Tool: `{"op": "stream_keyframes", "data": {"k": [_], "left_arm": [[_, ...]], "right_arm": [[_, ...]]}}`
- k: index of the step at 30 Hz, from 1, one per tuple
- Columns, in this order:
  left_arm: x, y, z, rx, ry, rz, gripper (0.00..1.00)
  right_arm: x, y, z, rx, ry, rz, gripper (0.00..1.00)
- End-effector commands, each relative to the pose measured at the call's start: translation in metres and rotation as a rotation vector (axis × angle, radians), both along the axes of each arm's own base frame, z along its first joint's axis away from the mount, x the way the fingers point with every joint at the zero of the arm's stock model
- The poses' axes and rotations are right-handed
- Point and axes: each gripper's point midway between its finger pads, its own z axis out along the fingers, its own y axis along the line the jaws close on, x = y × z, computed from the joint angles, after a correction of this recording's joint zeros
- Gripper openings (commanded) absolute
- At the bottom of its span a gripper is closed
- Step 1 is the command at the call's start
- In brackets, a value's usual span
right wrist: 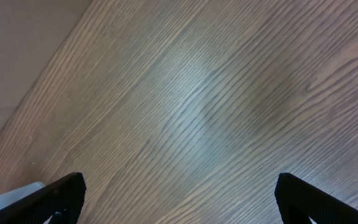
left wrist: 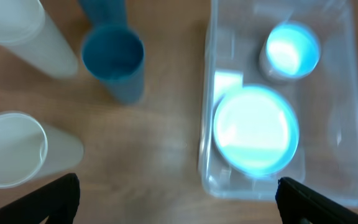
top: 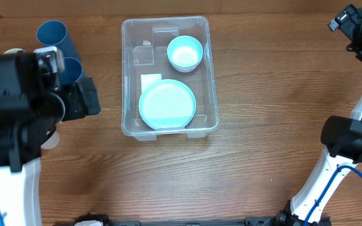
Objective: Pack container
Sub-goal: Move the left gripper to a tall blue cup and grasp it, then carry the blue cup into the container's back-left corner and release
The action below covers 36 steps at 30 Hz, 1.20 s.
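Looking light, stiff, slippery, large clear rectangular plastic container (top: 126, 75) suits rim grip; left gripper (left wrist: 179, 196), right gripper (right wrist: 179, 194) both spread.

Blurred container (left wrist: 337, 143), far end cropped.

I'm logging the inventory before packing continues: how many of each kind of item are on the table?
Blue cups: 2
White cups: 2
Plate: 1
Bowl: 1
Container: 1
Total: 7
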Motion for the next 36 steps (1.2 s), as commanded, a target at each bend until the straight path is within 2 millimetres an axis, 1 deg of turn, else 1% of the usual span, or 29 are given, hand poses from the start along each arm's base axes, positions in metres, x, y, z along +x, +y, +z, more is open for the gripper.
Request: {"op": "stream_keyframes", "data": {"k": [1, 2, 3, 4, 5, 6, 8, 9, 10, 13, 14, 15, 16, 18, 21, 22, 23, 24, 27, 28, 29, 30, 31, 34, 36], "left_arm": [[0.018, 0.0, -0.046, -0.008, 0.203, -0.018, 1.0], [0.029, 0.001, -0.067, -0.012, 0.277, -0.019, 1.0], [0.035, 0.001, -0.075, -0.013, 0.301, -0.019, 1.0], [0.047, 0.001, -0.081, -0.012, 0.295, -0.022, 1.0], [0.059, 0.002, -0.08, -0.009, 0.257, -0.022, 0.98], [0.082, 0.006, -0.071, 0.009, 0.162, -0.013, 0.98], [0.122, 0.021, -0.051, 0.079, -0.006, 0.033, 1.0], [0.134, 0.022, -0.048, 0.121, -0.043, -0.012, 1.0], [0.142, 0.022, -0.05, 0.146, -0.053, -0.038, 1.0], [0.151, 0.042, -0.077, 0.231, 0.025, 0.023, 1.0], [0.152, 0.046, -0.092, 0.247, 0.07, 0.026, 1.0], [0.157, 0.045, -0.113, 0.246, 0.126, 0.015, 1.0], [0.16, 0.045, -0.125, 0.241, 0.15, 0.01, 1.0], [0.163, 0.044, -0.139, 0.238, 0.183, 0.004, 1.0], [0.16, 0.044, -0.159, 0.235, 0.25, -0.004, 0.94], [0.159, 0.044, -0.167, 0.234, 0.275, -0.007, 0.91], [0.157, 0.044, -0.173, 0.233, 0.297, -0.01, 0.85], [0.154, 0.043, -0.18, 0.227, 0.324, -0.015, 0.76], [0.149, 0.043, -0.192, 0.225, 0.374, -0.021, 0.72], [0.148, 0.043, -0.199, 0.224, 0.397, -0.023, 0.66], [0.147, 0.043, -0.204, 0.223, 0.412, -0.024, 0.53], [0.147, 0.043, -0.209, 0.219, 0.427, -0.02, 0.2], [0.147, 0.043, -0.21, 0.22, 0.428, -0.02, 0.04], [0.149, 0.043, -0.209, 0.216, 0.42, -0.009, 0.04], [0.149, 0.042, -0.203, 0.211, 0.418, -0.003, 0.04]], "right_arm": [[-0.004, 0.002, 0.026, -0.023, -0.063, 0.002, 1.0], [-0.004, 0.002, 0.026, -0.023, -0.063, 0.002, 1.0], [-0.004, 0.002, 0.026, -0.023, -0.063, 0.002, 1.0], [-0.004, 0.002, 0.026, -0.023, -0.063, 0.002, 1.0], [-0.004, 0.002, 0.026, -0.023, -0.063, 0.002, 1.0], [-0.004, 0.002, 0.026, -0.023, -0.063, 0.002, 1.0], [-0.004, 0.002, 0.026, -0.023, -0.063, 0.002, 1.0], [-0.004, 0.002, 0.026, -0.023, -0.063, 0.002, 1.0], [-0.004, 0.002, 0.026, -0.023, -0.063, 0.002, 1.0], [-0.004, 0.002, 0.026, -0.023, -0.063, 0.002, 1.0], [-0.004, 0.002, 0.026, -0.023, -0.063, 0.002, 1.0], [-0.004, 0.002, 0.026, -0.023, -0.063, 0.002, 1.0], [-0.004, 0.002, 0.026, -0.023, -0.063, 0.002, 1.0], [-0.004, 0.002, 0.026, -0.023, -0.063, 0.002, 1.0], [-0.004, 0.002, 0.026, -0.023, -0.063, 0.002, 1.0], [-0.004, 0.002, 0.026, -0.023, -0.063, 0.002, 1.0], [-0.004, 0.002, 0.026, -0.023, -0.063, 0.002, 1.0], [-0.004, 0.002, 0.026, -0.023, -0.063, 0.002, 1.0], [-0.004, 0.002, 0.026, -0.023, -0.063, 0.002, 1.0], [-0.004, 0.002, 0.026, -0.023, -0.063, 0.002, 1.0], [-0.004, 0.002, 0.026, -0.023, -0.063, 0.002, 1.0], [-0.004, 0.002, 0.026, -0.023, -0.063, 0.002, 1.0], [-0.004, 0.002, 0.026, -0.023, -0.063, 0.002, 1.0], [-0.004, 0.002, 0.026, -0.023, -0.063, 0.002, 1.0], [-0.004, 0.002, 0.026, -0.023, -0.063, 0.002, 1.0]]}}
